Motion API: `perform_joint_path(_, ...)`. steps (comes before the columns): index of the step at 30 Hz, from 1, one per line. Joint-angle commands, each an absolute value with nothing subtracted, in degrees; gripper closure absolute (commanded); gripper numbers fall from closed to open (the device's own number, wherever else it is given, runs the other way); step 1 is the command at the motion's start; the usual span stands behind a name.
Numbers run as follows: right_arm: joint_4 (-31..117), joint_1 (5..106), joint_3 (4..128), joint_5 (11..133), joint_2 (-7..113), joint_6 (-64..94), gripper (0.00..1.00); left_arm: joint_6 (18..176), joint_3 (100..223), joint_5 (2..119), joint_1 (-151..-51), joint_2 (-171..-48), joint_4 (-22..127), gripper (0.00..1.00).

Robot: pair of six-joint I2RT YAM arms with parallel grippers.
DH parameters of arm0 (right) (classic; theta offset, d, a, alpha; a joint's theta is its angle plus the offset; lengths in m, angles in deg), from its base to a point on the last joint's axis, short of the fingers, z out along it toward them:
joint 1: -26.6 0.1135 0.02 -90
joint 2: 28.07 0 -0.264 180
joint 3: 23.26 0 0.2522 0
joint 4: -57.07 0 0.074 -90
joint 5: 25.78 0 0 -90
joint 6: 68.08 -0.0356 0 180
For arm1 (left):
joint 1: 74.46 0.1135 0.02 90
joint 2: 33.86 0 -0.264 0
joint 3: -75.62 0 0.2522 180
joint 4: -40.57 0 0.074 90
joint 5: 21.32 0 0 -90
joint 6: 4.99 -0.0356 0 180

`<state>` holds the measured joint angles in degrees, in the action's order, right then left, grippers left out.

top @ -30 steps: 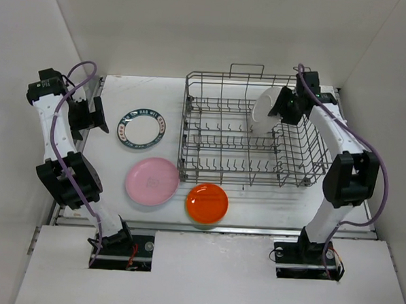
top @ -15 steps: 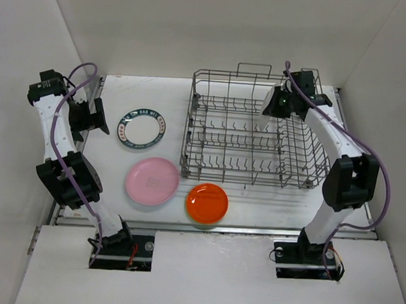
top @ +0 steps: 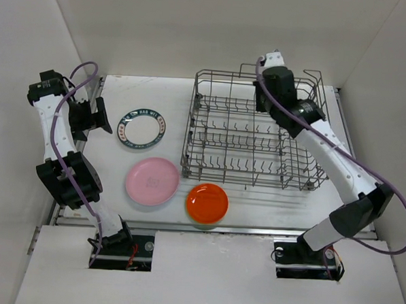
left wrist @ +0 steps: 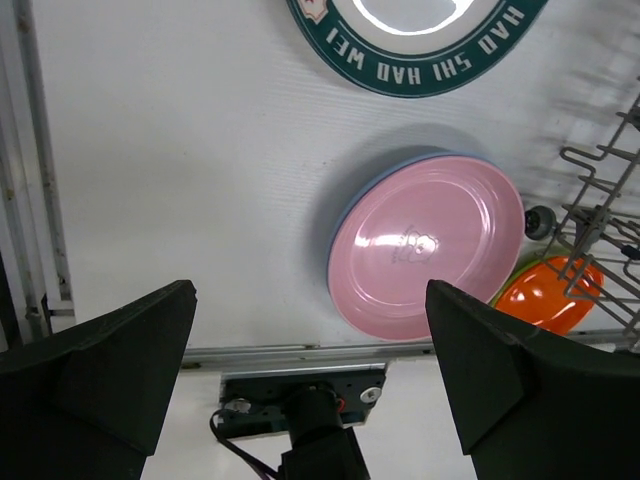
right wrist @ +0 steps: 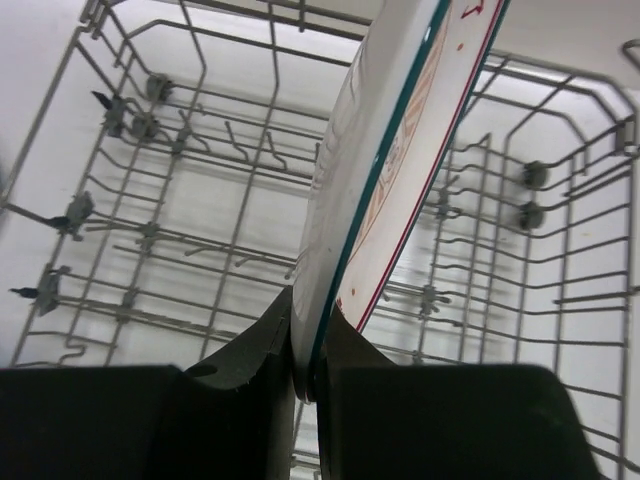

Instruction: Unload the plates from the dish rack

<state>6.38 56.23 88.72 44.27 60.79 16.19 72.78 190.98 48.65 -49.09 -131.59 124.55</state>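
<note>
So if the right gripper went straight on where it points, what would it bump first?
Probably the back wall: the right gripper, shut on a plate, points more toward it than down, so the plate's far edge would likely reach the wall first. How far off is hard to tell.

Between the black right jaws, the white plate [right wrist: 400, 150] shows a teal rim line, a thin red ring and faint orange motifs against the grey wire dish rack [top: 190, 138], while beyond the black left jaws lie a glossy pink plate [left wrist: 425, 245], an orange plate [left wrist: 545, 295] and a dark-green-banded plate [left wrist: 400, 75] with white lettering on the white surface [left wrist: 180, 150].
</note>
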Motion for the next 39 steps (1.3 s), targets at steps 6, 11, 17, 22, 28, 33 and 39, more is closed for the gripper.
perform_joint_path(6,11.8,82.8,86.4,9.1,65.5,29.0,1.0,66.7,199.7,33.0,-49.0,-129.5,132.8,0.01)
perform_joint_path(11,12.1,94.5,86.4,-2.8,75.0,33.1,1.0,63.6,205.7,28.0,-53.3,-130.6,136.2,0.01)
perform_joint_path(17,11.5,104.2,92.4,-4.9,85.3,34.3,1.0,66.0,210.6,23.3,-57.6,-131.2,134.8,0.0)
perform_joint_path(22,12.0,108.6,96.1,-6.0,91.4,35.8,1.0,65.5,209.6,24.6,-65.7,-132.6,134.8,0.0)
perform_joint_path(28,12.5,109.7,96.1,-5.9,93.4,35.8,1.0,65.5,203.6,29.2,-72.8,-133.8,133.0,0.0)
perform_joint_path(33,13.6,109.7,95.4,-6.5,93.4,35.8,1.0,64.0,201.5,33.4,-76.3,-134.3,134.6,0.13)
perform_joint_path(39,14.2,109.7,95.4,-7.1,92.9,35.8,1.0,59.3,200.9,33.4,-79.1,-137.0,141.1,0.69)
